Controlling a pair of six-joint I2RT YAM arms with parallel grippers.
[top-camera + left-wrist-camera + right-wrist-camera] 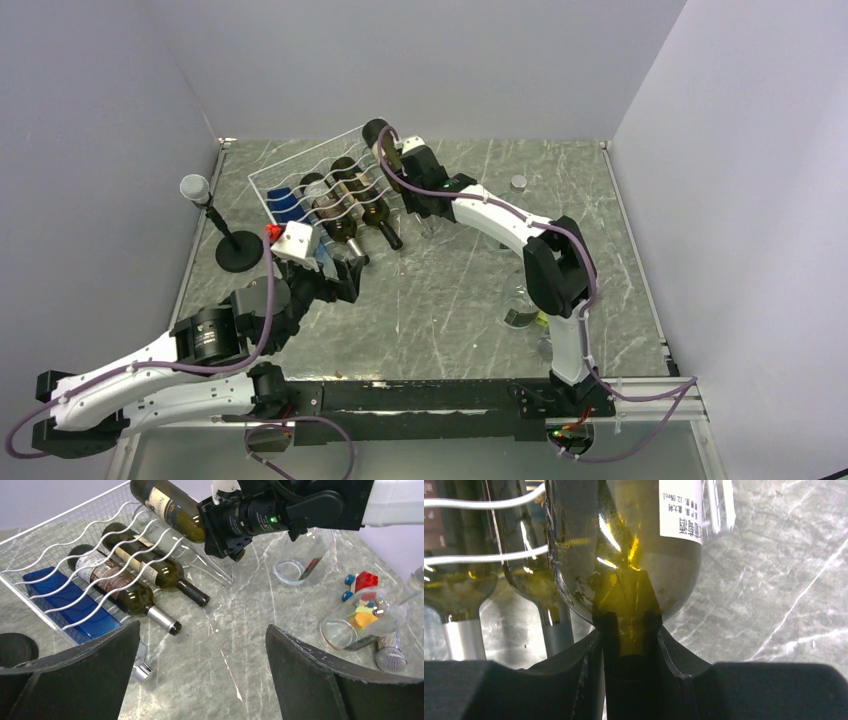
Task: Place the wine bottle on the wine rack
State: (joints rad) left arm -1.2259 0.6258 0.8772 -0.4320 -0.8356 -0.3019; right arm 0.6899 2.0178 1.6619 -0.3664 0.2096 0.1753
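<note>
Wine bottle [624,555] — white label [680,510] reads "12.5%vol" — clamped in right gripper [629,630].

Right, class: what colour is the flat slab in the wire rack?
The flat slab is blue, clearest in the left wrist view.

Open marble table [240,605] ahead of my spread left gripper [202,630], two racked bottles [125,580] jutting necks toward me, microphone stand [238,250] left, glass jars [357,622] right, my right arm [500,220] and wine bottle [167,507] barring the far side
</note>
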